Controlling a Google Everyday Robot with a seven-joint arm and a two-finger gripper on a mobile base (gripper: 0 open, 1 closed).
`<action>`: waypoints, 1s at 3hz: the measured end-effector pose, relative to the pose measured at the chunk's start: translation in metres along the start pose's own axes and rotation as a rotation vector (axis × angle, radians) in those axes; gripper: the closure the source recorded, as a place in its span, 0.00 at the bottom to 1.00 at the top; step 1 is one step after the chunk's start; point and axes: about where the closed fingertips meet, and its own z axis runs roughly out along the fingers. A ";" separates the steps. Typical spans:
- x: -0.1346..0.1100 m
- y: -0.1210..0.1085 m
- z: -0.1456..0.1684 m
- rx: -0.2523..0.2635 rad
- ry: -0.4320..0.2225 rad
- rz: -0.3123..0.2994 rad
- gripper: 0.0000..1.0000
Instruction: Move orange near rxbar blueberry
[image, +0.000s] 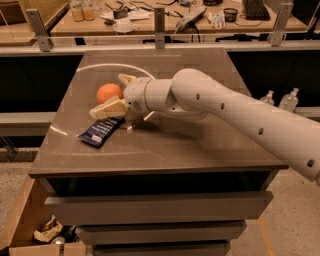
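The orange (108, 93) rests on the brown table (200, 145) at its left side. My gripper (107, 95) reaches in from the right and is open, with the orange sitting between its spread fingers. One pale finger (109, 108) lies just in front of the orange, and the other (125, 78) is behind it. The rxbar blueberry (101, 131), a flat dark-blue wrapper, lies on the table just in front of the orange and under the near finger.
A metal rail with posts (159, 21) runs behind the table, with a cluttered workbench (150, 12) beyond it. Two plastic bottles (280, 100) stand low at the right. Drawers (155, 207) sit under the table. A cardboard box (30, 235) is on the floor at the left.
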 end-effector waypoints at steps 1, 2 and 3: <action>-0.001 0.000 0.000 -0.001 0.000 -0.002 0.00; -0.003 -0.006 -0.015 0.013 0.013 -0.008 0.00; 0.001 -0.022 -0.057 0.071 0.070 -0.018 0.00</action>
